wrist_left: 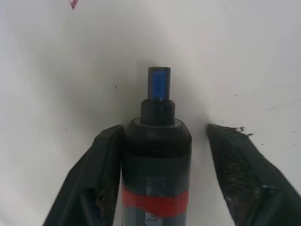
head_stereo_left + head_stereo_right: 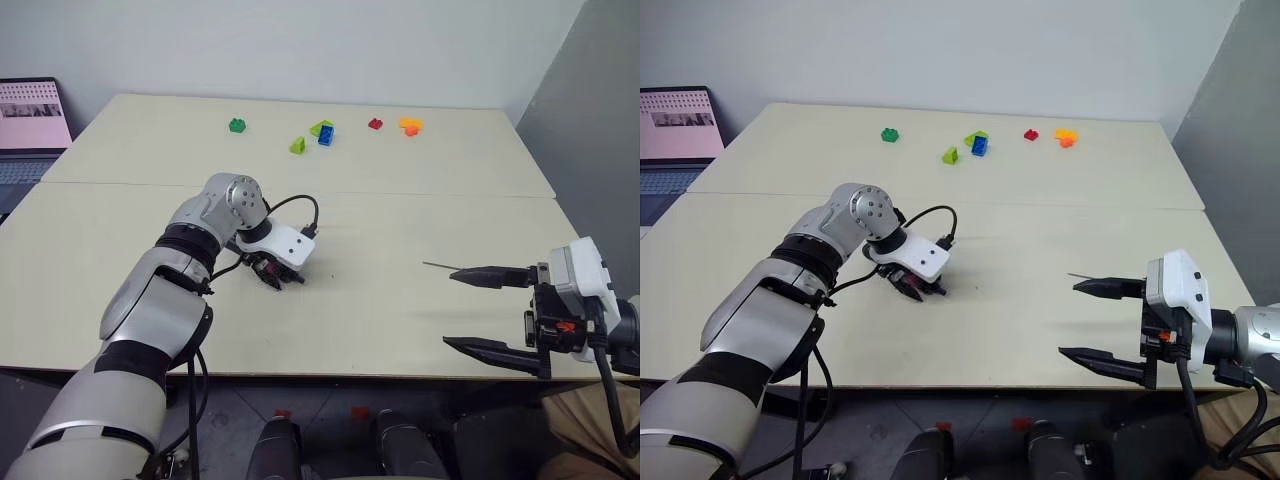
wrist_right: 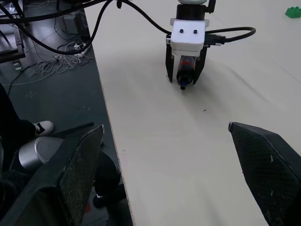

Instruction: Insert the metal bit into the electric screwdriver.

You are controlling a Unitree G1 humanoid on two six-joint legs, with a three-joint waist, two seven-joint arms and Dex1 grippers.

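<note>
With my left gripper [image 2: 278, 276] straddling the electric screwdriver [image 1: 156, 155] on the table [image 2: 400, 220], not yet clamped, I should close squarely on its barrel; my right gripper [image 2: 478, 310] is spread near the metal bit [image 2: 441, 266].

Electric screwdriver [image 1: 156, 155] on table [image 2: 420, 310] left of metal bit [image 2: 440, 266], toy bricks [image 2: 324, 133] behind.

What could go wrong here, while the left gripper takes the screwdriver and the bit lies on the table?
1. In the left wrist view one finger touches the screwdriver and the other stands apart, so the tool may roll or be gripped off-centre.
2. The bit is very thin and lies flat on the table well below the open right gripper; a finger could knock it away, and picking it up may fail.
</note>
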